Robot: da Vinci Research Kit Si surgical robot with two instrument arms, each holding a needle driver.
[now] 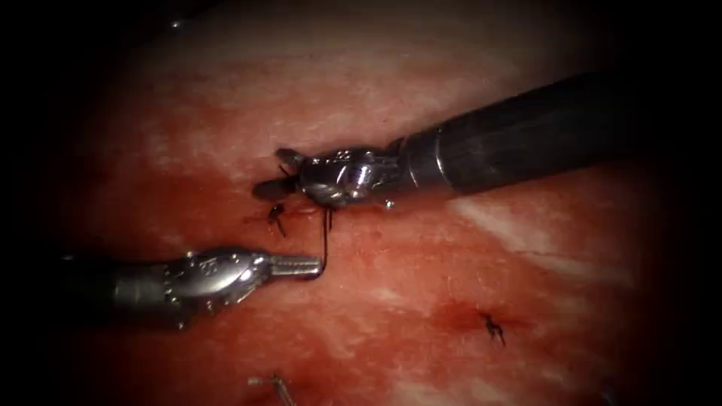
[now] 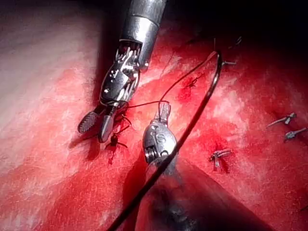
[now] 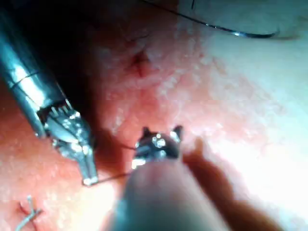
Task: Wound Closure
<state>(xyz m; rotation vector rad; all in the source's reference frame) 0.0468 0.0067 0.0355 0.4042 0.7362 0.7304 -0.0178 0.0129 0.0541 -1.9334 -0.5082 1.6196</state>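
My left tool (image 1: 304, 265) comes in from the left, its jaws shut on the dark thread (image 1: 326, 237). The thread rises from them to the tissue just under my right tool (image 1: 277, 173). That tool hovers over a tied knot (image 1: 277, 216) with its jaws open and nothing between them. The left wrist view shows the same: left tool (image 2: 163, 109) shut on the thread (image 2: 144, 103), right tool (image 2: 96, 126) open beside the knot (image 2: 114, 140). In the right wrist view the curved needle (image 3: 250, 34) lies free on pale tissue, far from both tools.
A second tied stitch (image 1: 492, 327) sits lower right on the tissue (image 1: 421, 271), which is wet with red fluid. Cut thread ends (image 1: 274, 385) lie near the bottom edge. A thick dark strand (image 2: 192, 120) arcs close to the left wrist camera.
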